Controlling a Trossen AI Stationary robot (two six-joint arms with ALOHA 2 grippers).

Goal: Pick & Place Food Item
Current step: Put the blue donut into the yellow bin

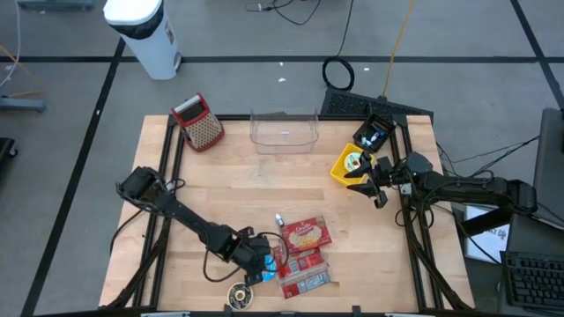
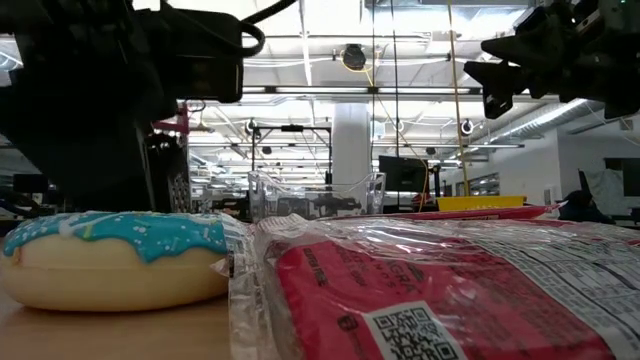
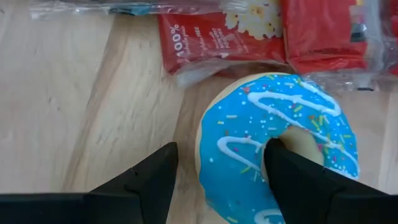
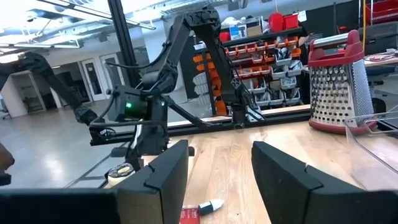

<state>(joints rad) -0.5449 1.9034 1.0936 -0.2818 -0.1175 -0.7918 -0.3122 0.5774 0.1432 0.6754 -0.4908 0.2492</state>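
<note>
Wooden surface (image 1: 264, 189) carries the blue-iced doughnut (image 3: 280, 143) at lower centre, where the left claw (image 3: 217, 168) straddles its rim unclenched, so closing comes next, while the right claw (image 4: 214, 171) waits released, upper right.

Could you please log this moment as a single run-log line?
left hand: open, one finger in hole of blue donut | right hand: open, raised by yellow item | clear bin: nothing in it

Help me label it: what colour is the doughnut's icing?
Bright blue with white drizzle and coloured sprinkles on the doughnut; clearest in the left wrist view.
</note>
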